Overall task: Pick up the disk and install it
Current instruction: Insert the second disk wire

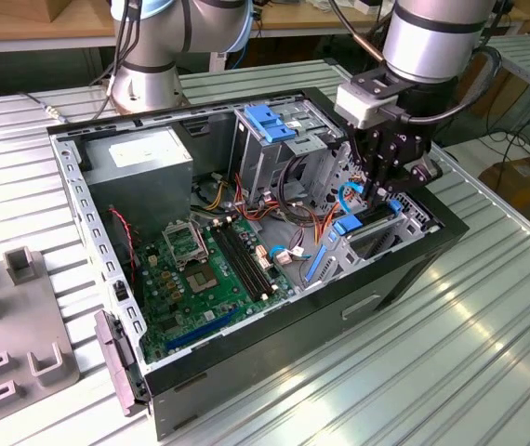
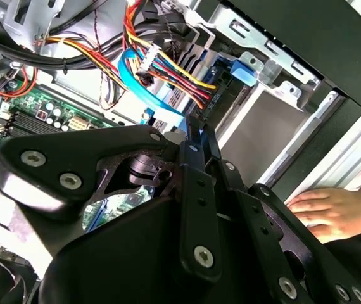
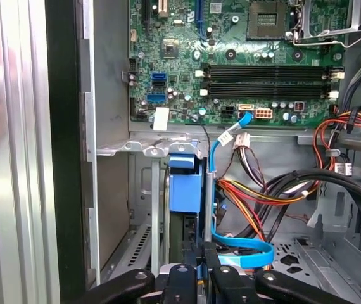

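Note:
The disk [image 1: 375,229] stands on edge in its blue frame [image 3: 185,190], in the drive bay at the end of the open computer case [image 1: 274,372] toward the exterior view's right. My gripper [image 1: 383,197] hangs straight over it, fingers drawn together. In both wrist views the fingertips [image 3: 195,253] sit at the disk's upper edge, beside a light blue data cable [image 3: 244,253]. Whether they clamp the frame or only touch it is unclear. The frame's blue tab [image 2: 244,68] shows at the bay's metal wall.
Bundles of coloured power cables [image 2: 168,63] crowd the gripper. The motherboard [image 1: 209,269], a grey power supply [image 1: 144,167] and a metal cage with a blue latch [image 1: 270,121] fill the case. A person's hand [image 2: 326,209] rests on the table beside the case. A grey fixture [image 1: 14,325] stands at the exterior view's left.

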Controlling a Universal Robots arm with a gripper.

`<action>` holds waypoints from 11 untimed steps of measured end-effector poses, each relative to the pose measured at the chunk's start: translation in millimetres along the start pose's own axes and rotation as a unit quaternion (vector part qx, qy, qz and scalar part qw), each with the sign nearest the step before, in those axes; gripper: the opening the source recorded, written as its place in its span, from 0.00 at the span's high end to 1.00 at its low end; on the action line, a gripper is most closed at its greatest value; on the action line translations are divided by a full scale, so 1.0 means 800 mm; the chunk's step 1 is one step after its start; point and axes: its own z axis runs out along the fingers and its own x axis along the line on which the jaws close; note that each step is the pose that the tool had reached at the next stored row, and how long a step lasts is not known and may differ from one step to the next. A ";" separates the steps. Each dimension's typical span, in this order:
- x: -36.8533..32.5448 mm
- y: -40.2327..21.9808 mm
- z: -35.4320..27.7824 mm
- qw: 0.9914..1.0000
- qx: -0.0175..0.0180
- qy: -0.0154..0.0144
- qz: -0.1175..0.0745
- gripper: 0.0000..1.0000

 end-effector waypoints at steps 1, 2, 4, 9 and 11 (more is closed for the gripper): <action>0.0011 0.0009 0.0005 1.000 0.001 0.000 0.000 0.84; 0.0020 0.0017 0.0008 1.000 0.002 -0.001 0.000 0.84; 0.0035 0.0036 0.0015 1.000 0.004 -0.002 0.001 0.84; 0.0037 0.0045 0.0047 1.000 0.005 -0.004 0.001 0.84; 0.0038 0.0050 0.0057 1.000 0.006 -0.005 0.001 0.84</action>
